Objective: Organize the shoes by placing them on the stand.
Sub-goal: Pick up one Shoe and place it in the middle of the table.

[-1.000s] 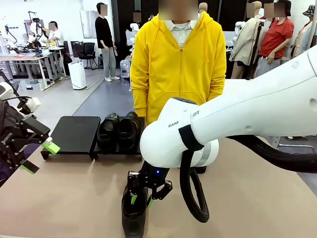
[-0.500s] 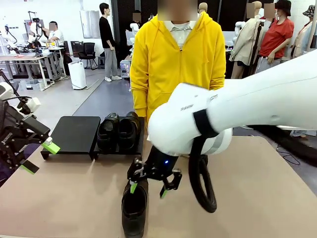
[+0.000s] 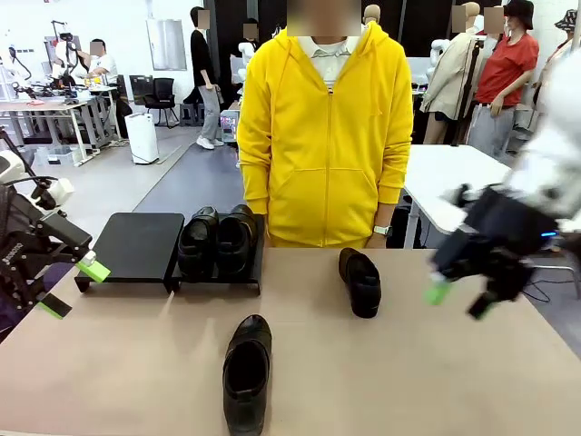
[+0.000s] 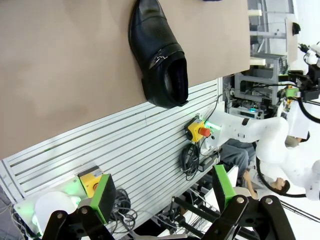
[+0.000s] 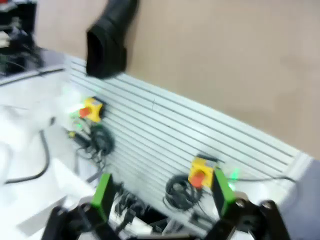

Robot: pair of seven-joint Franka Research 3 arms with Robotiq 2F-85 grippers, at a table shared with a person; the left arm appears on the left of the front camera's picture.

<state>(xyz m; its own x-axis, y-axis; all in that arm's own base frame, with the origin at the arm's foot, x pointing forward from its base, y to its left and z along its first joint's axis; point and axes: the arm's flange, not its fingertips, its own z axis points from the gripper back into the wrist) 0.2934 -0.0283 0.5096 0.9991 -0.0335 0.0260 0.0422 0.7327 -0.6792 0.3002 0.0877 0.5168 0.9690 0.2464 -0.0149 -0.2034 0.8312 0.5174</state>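
Across the table (image 3: pixel 127 372), the stand (image 3: pixel 138 242) sits far left, its right section carrying two shoes (image 3: pixel 218 238) side by side and its left section bare, presumably room for the other pair. Two glossy black loafers lie loose and well apart: one (image 3: pixel 246 368) near the robot's edge, one (image 3: pixel 361 282) before the person. Left jaws and right jaws stand wide and empty at either side, likely between picks.

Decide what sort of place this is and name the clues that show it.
Probably a robotics lab: a yellow box with a red emergency-stop button on a grey slotted aluminium frame, and white workbenches farther off.
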